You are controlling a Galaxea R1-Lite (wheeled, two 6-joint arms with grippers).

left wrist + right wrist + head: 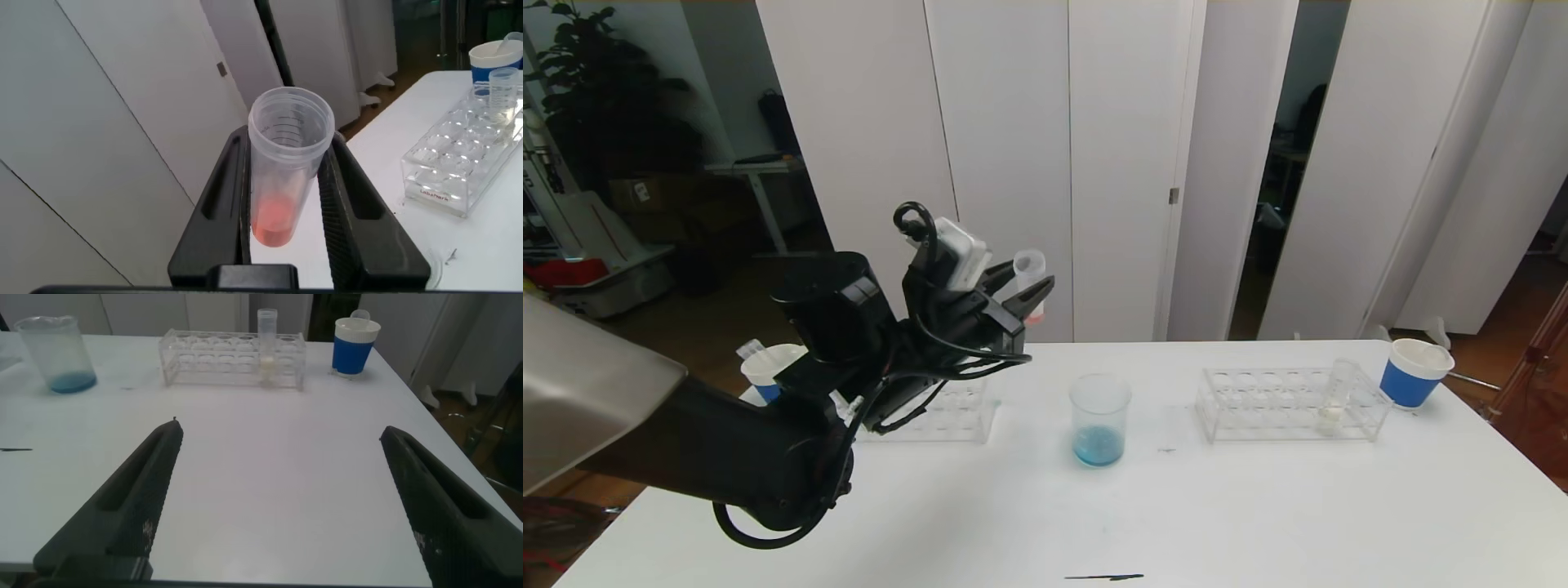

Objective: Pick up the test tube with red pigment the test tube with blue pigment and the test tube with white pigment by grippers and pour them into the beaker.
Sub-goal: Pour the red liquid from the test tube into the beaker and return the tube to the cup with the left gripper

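**Red-pigment tube raised in the left gripper, beaker tinted blue**

Orange-red liquid sits at the rounded bottom of the test tube with red pigment (288, 163), which the left gripper (1031, 298) pinches between its two black fingers (222, 204), raised well above the white table (1045, 506) and to the left of the beaker (1099, 420); the tube's open mouth points up and slightly away from the arm; the beaker stands upright near the table's middle with a shallow layer of blue liquid in its base; the test tube with white pigment (1336, 396) stands upright in the right-hand clear rack (1290, 404), cream-white liquid at its bottom; a second clear rack (947, 412) lies to the beaker's left, partly hidden behind the left arm; a blue paper cup (1414, 373) with a white rim stands just beyond the right rack's far end, and another blue cup (766, 371) shows at the table's left edge behind the arm; the right gripper (286, 498) hovers low over the near right part of the table, its fingers spread wide and holding nothing; a thin dark mark (1104, 577) lies at the table's near edge.
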